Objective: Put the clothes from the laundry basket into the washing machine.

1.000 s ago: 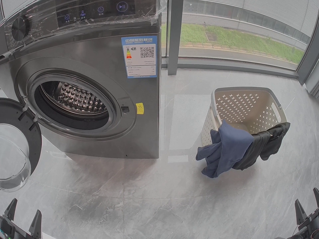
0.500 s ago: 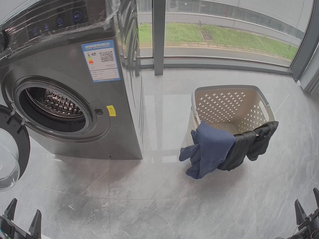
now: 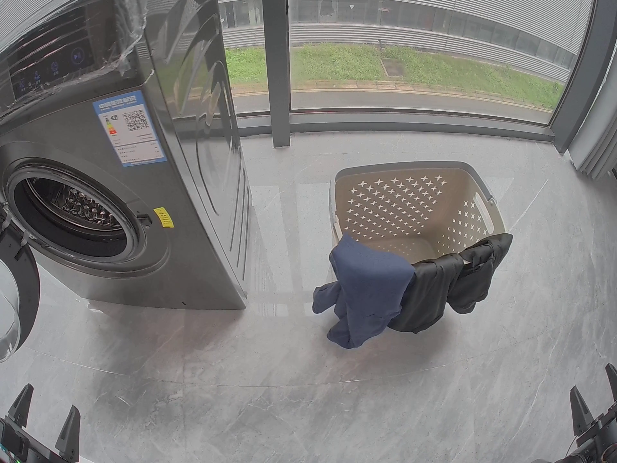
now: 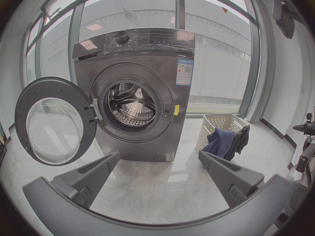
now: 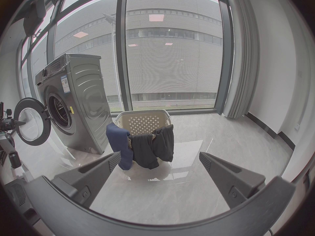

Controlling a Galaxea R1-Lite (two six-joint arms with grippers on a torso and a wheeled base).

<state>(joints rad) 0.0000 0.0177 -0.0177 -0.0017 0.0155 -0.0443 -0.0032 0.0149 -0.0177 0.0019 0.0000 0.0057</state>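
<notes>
- Plainly, a blue garment (image 3: pixel 367 287) hangs over the near rim of the laundry basket (image 3: pixel 411 167), at the corner nearer the machine; its lower end falls down the outside of the basket toward the floor (image 3: pixel 289 406).
- A black garment (image 3: pixel 443 284) lies over the same rim just beside the blue one, touching it; it trails along to the other near corner.
- The basket is pale with star-shaped holes; it stands upright on the grey floor, beside the washing machine (image 3: pixel 199 162) with a strip of floor between them.
- The machine's round door (image 4: pixel 54 120) is swung wide open to one side; the metal drum (image 4: pixel 131 107) shows through the opening.
- The left gripper (image 4: pixel 158 155) is held well above the floor and faces the machine; its fingers (image 4: pixel 95 171) are spread wide and hold nothing.
- The right gripper (image 5: pixel 158 155) is held well above the floor too and faces the basket; its fingers (image 5: pixel 229 177) are likewise wide apart and hold nothing.
- Behind the basket rises a tall window (image 3: pixel 418 65) with grass outside; a curtain (image 5: pixel 244 66) hangs at its far side, away from the machine.
</notes>
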